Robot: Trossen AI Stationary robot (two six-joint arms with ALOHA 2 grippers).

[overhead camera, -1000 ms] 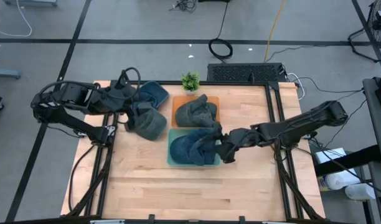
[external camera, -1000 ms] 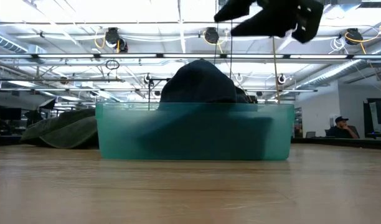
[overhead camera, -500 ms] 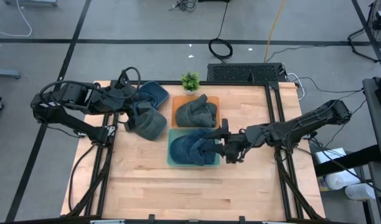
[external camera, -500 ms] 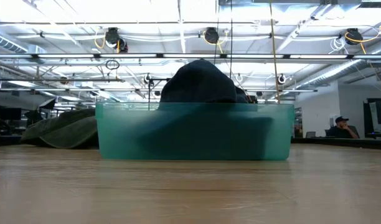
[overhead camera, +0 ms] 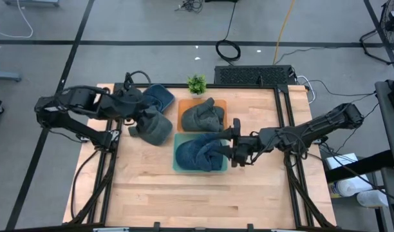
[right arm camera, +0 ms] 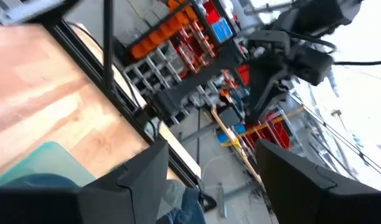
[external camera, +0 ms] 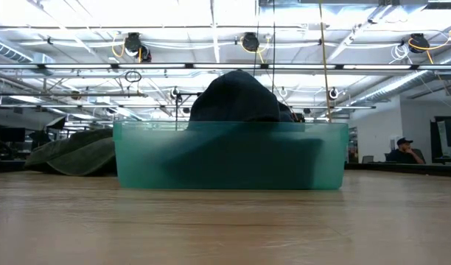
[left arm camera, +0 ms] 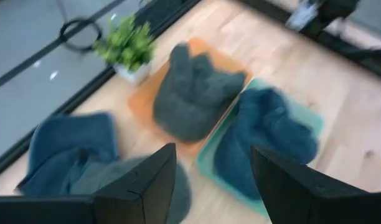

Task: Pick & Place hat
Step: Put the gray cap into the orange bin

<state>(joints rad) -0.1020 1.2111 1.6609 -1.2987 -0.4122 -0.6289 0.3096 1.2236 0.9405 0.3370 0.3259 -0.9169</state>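
Note:
A dark blue hat (overhead camera: 197, 153) lies in the teal bin (overhead camera: 184, 170), its crown (external camera: 236, 96) rising above the rim in the low view. My right gripper (overhead camera: 232, 147) is open, raised beside the bin's right edge and clear of the hat. A grey hat (overhead camera: 202, 116) lies on the orange tray (overhead camera: 183, 109). A grey-green hat (overhead camera: 155, 129) and a blue hat (overhead camera: 159, 96) lie on the table at the far left. My left gripper (left arm camera: 212, 155) is open above the grey-green hat (left arm camera: 109, 180), touching nothing.
A small potted plant (overhead camera: 196, 84) stands at the far edge, behind the orange tray. A black keyboard-like unit (overhead camera: 253, 75) sits beyond the far edge. Bare wood (overhead camera: 197, 200) fills the near half of the table. Black frame rails run along both sides.
My right gripper has risen out of the low view's top and stayed by the teal bin's right edge. The dark blue hat has stayed in the bin. My left gripper has turned slightly in place.

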